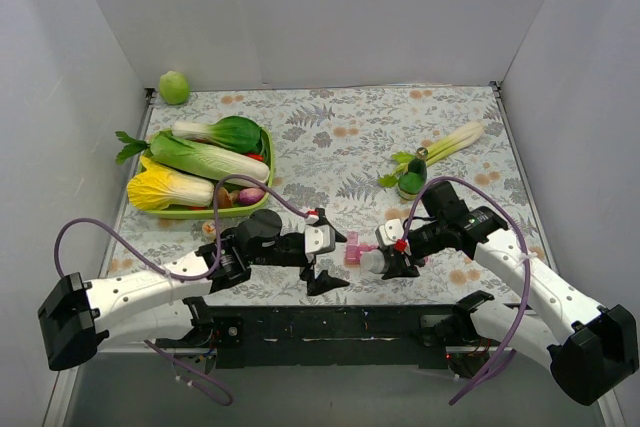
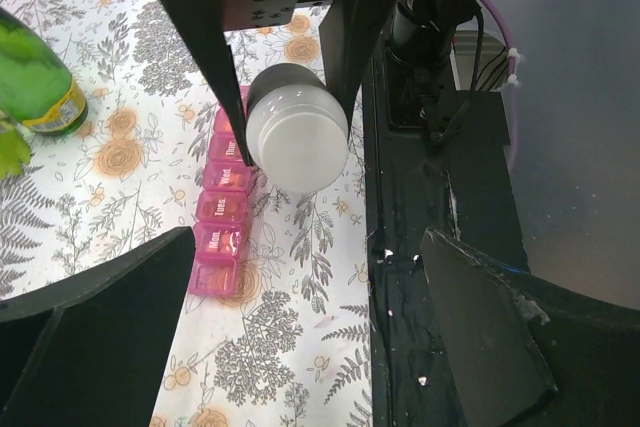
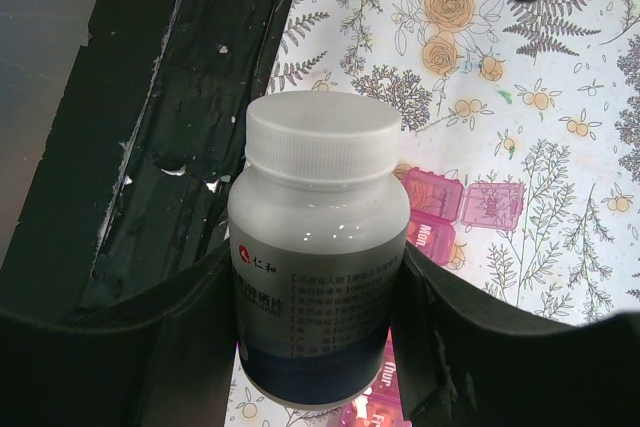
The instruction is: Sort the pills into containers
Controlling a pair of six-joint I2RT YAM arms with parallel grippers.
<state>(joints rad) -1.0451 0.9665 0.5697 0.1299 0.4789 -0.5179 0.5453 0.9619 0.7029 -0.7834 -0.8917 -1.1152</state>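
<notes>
The pink pill organizer [image 1: 354, 250] lies on the patterned cloth near the front edge. It also shows in the left wrist view [image 2: 224, 203] and in the right wrist view [image 3: 436, 217], where its end lid [image 3: 491, 204] stands open. My right gripper [image 1: 386, 260] is shut on a white-capped pill bottle [image 3: 316, 277], held in the air above the organizer with its cap [image 2: 297, 129] toward the left wrist camera. My left gripper [image 2: 310, 332] is wide open and empty, just short of the organizer's near end [image 1: 338, 259]. No loose pills show.
A green oval tray [image 1: 262, 197] of vegetables stands at the back left, with a round green fruit [image 1: 174, 87] behind it. A green bottle [image 1: 412, 179] and a bunch of celery lie at the back right. The black base rail [image 1: 340, 325] runs along the front edge.
</notes>
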